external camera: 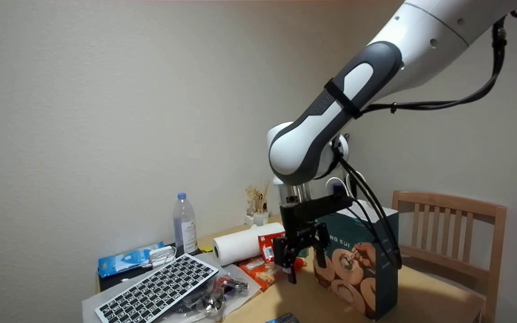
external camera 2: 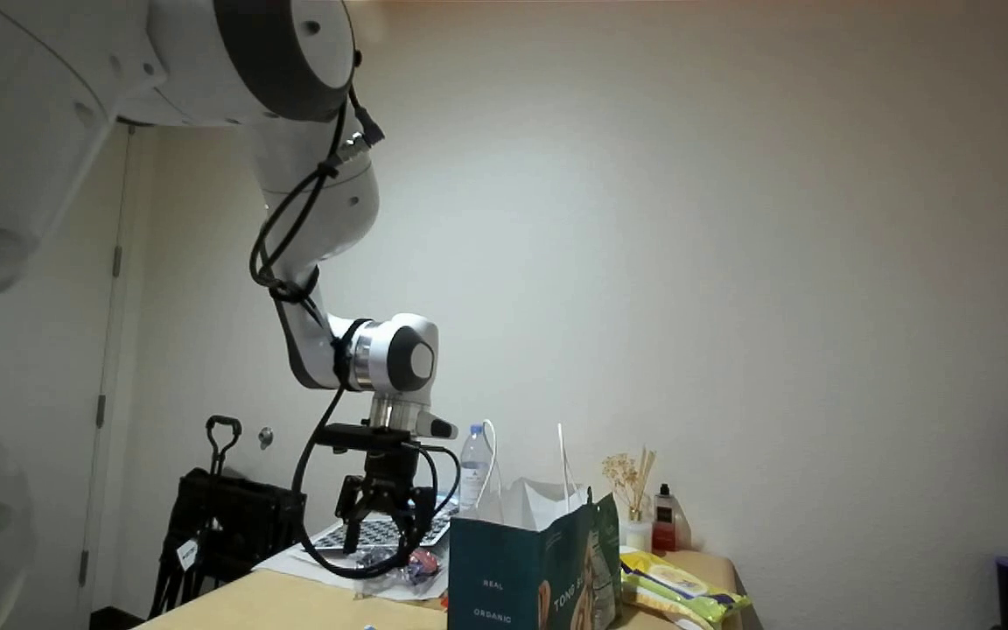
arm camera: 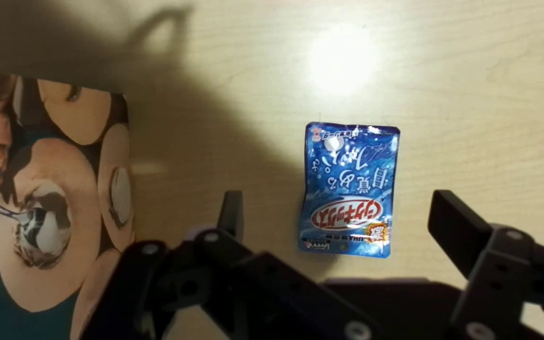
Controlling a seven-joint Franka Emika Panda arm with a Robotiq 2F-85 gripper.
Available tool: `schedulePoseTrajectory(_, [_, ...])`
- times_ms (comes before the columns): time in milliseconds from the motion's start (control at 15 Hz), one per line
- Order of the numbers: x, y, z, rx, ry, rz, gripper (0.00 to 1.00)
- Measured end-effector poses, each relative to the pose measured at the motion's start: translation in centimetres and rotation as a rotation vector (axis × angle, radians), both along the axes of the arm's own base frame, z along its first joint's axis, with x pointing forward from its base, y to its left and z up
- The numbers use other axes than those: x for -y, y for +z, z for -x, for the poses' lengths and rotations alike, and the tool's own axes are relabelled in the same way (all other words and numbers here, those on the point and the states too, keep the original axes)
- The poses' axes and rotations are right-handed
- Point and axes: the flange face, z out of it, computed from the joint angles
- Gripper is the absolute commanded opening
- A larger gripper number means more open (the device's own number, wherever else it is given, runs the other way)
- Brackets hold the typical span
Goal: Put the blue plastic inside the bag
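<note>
Pretty sure this is the lining-up-the-grab step: the shiny blue rectangular plastic packet [arm camera: 349, 189] is lying flat on the pale wood-grain table [arm camera: 480, 118], apart from the upright teal-green paper gift bag [external camera: 348, 273] with tan cookie-like rounds on it, so no bagging has been done yet. Next move, imo: bring the black two-fingered gripper [arm camera: 336, 208] down until its tips are nearly at the table, squeeze across the packet's narrow way, lift it above the bag's rim and let go over the mouth. It's flat and thin-looking, so I'd guess stopping too high just pinches air. As for the claw right now, it's spread wide, one finger to each side of the packet in the wrist view with plenty of slack both ways. It's holding nothing and I don't see it touching anything; the finger on the bag's side looks like the one to watch on the way down.
</note>
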Motion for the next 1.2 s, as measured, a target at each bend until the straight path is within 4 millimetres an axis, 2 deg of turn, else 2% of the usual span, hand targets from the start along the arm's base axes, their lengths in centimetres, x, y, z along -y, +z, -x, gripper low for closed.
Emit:
schedulePoseTrajectory(400, [0.0, -6.6, -3.6, -0.029, -0.017, 0.118, 1.0])
schedulePoseTrajectory(533, [-0.1, -8.2, -4.3, -0.054, 0.003, 0.167, 1.0])
schedulePoseTrajectory(933, [-0.5, -8.6, -5.0, -0.064, -0.011, 0.171, 1.0])
schedulePoseTrajectory(1200, [-3.3, -9.8, -4.8, -0.088, -0.167, 0.099, 1.0])
